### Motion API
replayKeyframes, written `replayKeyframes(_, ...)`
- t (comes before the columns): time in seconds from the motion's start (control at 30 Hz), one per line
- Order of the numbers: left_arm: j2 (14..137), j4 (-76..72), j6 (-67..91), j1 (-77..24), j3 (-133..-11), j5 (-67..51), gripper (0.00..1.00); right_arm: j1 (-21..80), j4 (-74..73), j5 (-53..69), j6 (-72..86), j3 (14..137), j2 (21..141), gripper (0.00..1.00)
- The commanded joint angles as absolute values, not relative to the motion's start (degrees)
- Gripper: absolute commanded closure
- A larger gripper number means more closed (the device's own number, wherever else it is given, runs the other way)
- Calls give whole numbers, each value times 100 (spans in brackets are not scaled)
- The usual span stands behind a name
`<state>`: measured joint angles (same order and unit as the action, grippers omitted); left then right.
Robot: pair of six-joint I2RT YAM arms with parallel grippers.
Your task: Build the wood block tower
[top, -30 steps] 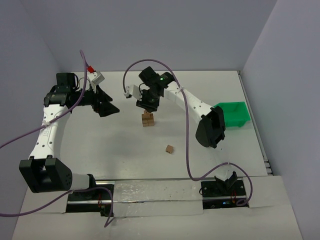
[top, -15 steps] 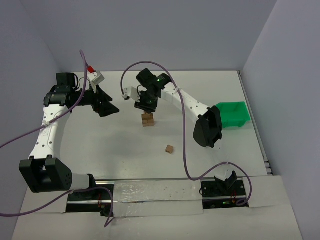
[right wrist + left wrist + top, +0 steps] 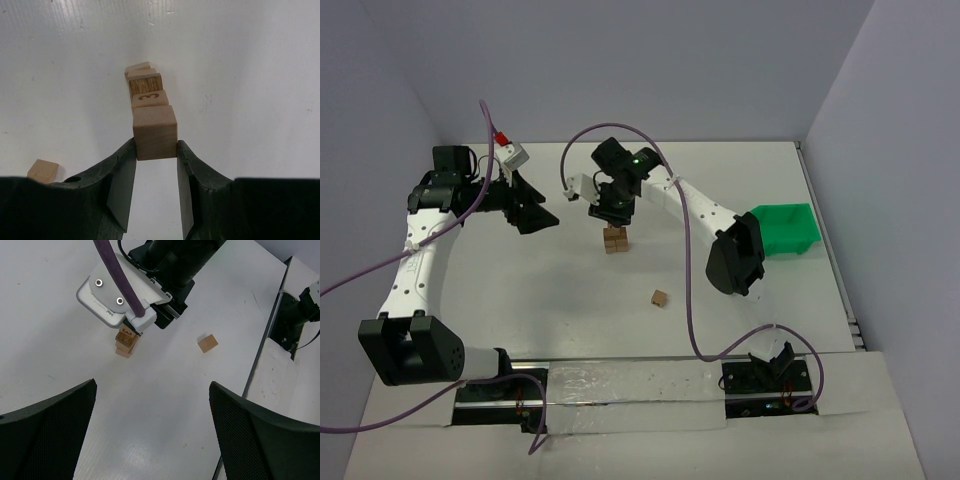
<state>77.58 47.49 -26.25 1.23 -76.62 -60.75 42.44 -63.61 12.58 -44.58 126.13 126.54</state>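
The wood block tower (image 3: 615, 240) stands mid-table as a short stack of light-brown cubes; the right wrist view (image 3: 146, 85) shows a "3" on its top cube. My right gripper (image 3: 614, 212) is directly over it, shut on a plain wooden cube (image 3: 155, 131) held by its sides at the fingertips (image 3: 155, 146), just above the "3" cube. Whether the two touch is unclear. One loose cube (image 3: 660, 297) lies on the table in front of the tower, also seen in the left wrist view (image 3: 207, 343). My left gripper (image 3: 535, 215) is open and empty, left of the tower.
A bright green bin (image 3: 785, 228) sits at the table's right edge. The right arm's elbow (image 3: 732, 258) hangs between the bin and the tower. Cables loop over both arms. The mounting rail (image 3: 620, 385) runs along the near edge.
My right gripper, with the cube in it, has stayed nearly still over the tower. The left arm and the loose cube have not moved.
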Motion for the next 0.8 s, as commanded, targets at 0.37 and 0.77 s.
replayKeyframes(0.37,7690,4799,-2760,158,-7831,-6337,1,4370,-6326,1107,-4381,12911,12614,34)
replayKeyframes(0.77,7408,4437,-2542,158,-7671,-6137,1,4174,-6188,1369,-3867,12876,11693,0)
